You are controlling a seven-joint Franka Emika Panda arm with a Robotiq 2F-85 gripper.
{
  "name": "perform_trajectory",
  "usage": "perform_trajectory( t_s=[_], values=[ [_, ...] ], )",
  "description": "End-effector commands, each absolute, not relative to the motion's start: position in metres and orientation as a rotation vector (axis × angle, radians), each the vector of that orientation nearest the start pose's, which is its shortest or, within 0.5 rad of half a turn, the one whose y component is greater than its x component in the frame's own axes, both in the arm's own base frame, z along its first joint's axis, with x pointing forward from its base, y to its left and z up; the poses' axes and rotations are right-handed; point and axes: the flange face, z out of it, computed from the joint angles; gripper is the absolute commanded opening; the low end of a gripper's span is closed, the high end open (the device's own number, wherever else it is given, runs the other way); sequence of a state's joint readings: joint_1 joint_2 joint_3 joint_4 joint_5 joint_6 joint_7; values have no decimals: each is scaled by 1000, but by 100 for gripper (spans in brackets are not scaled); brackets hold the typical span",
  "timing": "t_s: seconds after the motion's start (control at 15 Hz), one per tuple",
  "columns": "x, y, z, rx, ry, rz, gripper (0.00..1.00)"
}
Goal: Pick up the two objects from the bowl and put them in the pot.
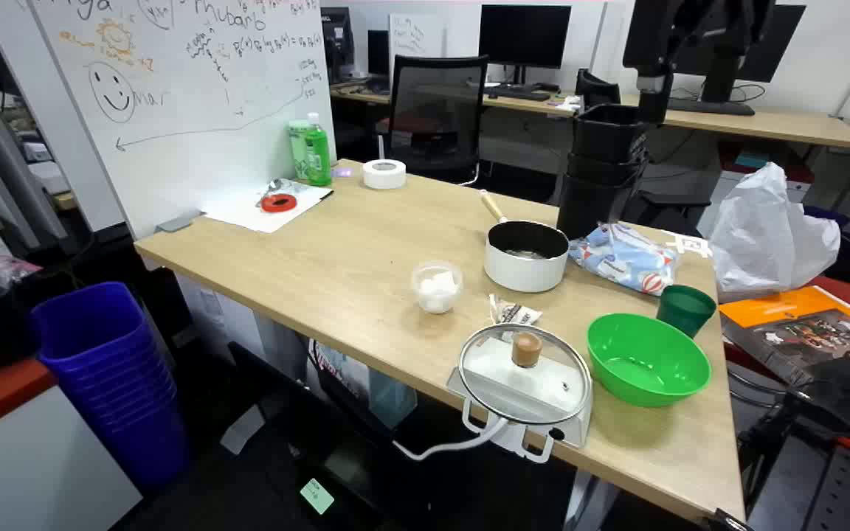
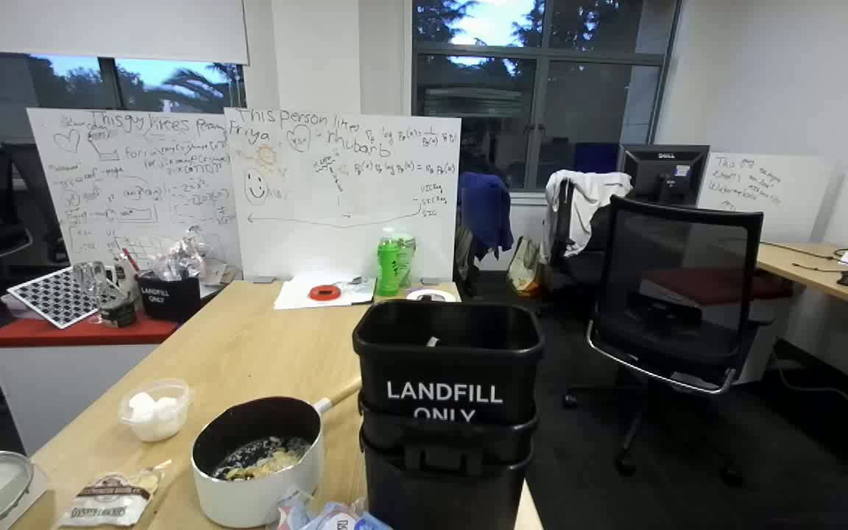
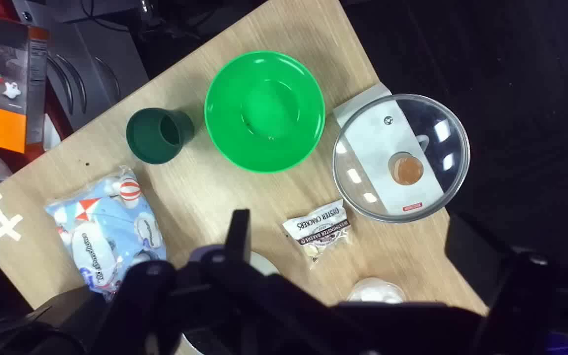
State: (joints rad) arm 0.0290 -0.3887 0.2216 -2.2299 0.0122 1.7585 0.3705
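The small round whitish bowl (image 1: 432, 267) stands on the table with white lumps (image 1: 437, 292) in it. The bowl (image 2: 153, 433) and lumps (image 2: 153, 407) also show in an exterior view, and the bowl's far part (image 3: 375, 282) in the wrist view. The pot (image 1: 524, 273), silvery-white with a dark inside, stands beside it; in an exterior view the pot (image 2: 229, 500) has pale bits on its bottom. My gripper (image 3: 350, 234) is open and empty, high above the table; its body hides part of bowl and pot in the wrist view. One dark finger (image 1: 654, 99) shows at lower right.
Stacked black bins (image 2: 446, 397) and a blue bag (image 1: 624, 258) stand close to the pot. A cracker packet (image 3: 319, 229), glass lid (image 3: 402, 158), green bowl (image 3: 264, 111) and dark green cup (image 3: 158, 135) lie nearby. A whiteboard (image 1: 196, 96) borders the table's far end.
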Motion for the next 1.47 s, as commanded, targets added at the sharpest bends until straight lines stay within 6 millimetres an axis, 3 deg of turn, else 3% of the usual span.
perform_trajectory(
  t_s=[0.0, 0.47, 0.73, 1.0, 1.4],
  values=[
    [414, 116, 516, -3227, 231, 108, 100],
    [414, 116, 516, -3227, 231, 108, 100],
    [429, 129, 502, -3140, 221, 157, 100],
    [458, 141, 480, -3023, 279, 136, 100],
    [530, 141, 444, -2900, 539, 58, 100]
  ],
)
